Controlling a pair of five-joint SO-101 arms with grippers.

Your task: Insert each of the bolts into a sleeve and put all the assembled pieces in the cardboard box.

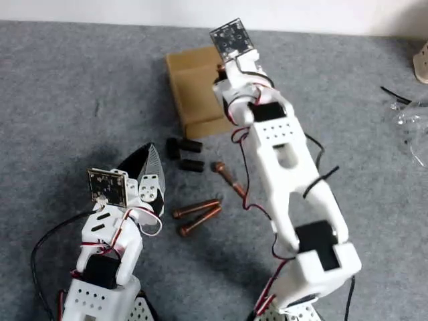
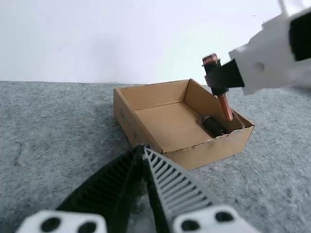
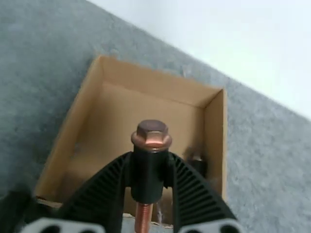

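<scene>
The counter (image 1: 80,100) is covered in rough, matt grey felt-like cloth. The cardboard box (image 1: 184,80) is dull brown paperboard with one ragged edge. In the high view the loose bolts (image 1: 197,208), at six o'clock from it, are coppery metal with a soft sheen, and the sleeves (image 1: 190,164) look matt black. The right gripper (image 3: 149,162) has ribbed black plastic fingers (image 3: 112,184) around a sleeved bolt (image 3: 151,135). The arm shells (image 1: 287,154) are smooth white plastic.

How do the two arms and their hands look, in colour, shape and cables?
The left arm and right arm are white shells with black motor blocks and thin red and black cables. The left hand and right hand have ribbed, tapering fingers.
</scene>
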